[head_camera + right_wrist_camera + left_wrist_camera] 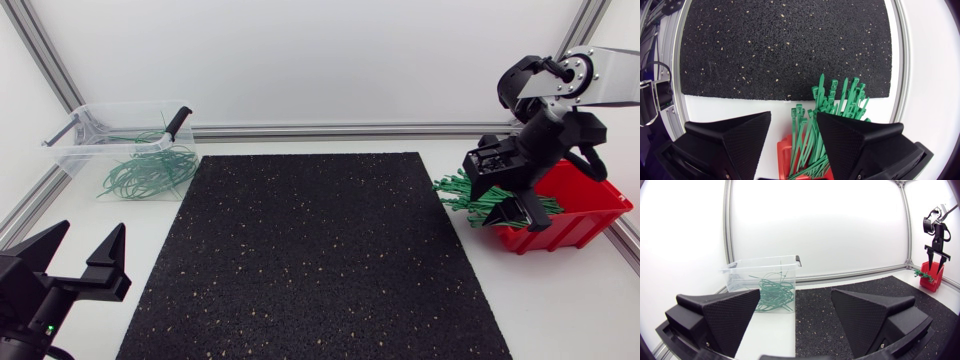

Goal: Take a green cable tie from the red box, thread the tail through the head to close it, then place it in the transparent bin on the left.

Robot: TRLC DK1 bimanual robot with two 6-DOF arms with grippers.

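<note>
Green cable ties [804,135] fill the red box [585,200] under open right jaws; left jaws open.

Open right end effector [792,145] above green cable ties [832,107], red box [785,155], black mat [785,45]

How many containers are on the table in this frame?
2: the transparent bin at rear left, holding looped ties, and the red box at right, with straight ties sticking out.

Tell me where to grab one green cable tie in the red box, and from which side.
Grip near the head end of a green cable tie overhanging the red box rim, probably from above with the right gripper: there ends fan apart; inside they lie bundled.
</note>
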